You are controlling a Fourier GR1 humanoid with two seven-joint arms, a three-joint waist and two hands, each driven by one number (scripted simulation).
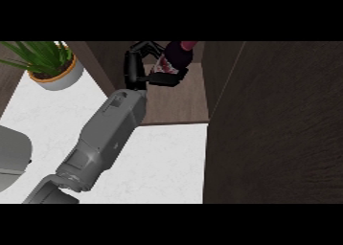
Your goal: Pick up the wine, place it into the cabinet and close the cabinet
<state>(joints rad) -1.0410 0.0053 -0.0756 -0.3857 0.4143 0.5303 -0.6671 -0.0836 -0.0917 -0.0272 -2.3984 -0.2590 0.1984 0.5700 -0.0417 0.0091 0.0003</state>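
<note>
At the frame's top centre, the black left hand curls around a dark red wine bottle inside the brown wooden cabinet.

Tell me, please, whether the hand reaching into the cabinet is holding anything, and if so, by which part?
Yes: the hand is curled round the wine bottle, gripping its dark body near the label, inside the open cabinet.
</note>
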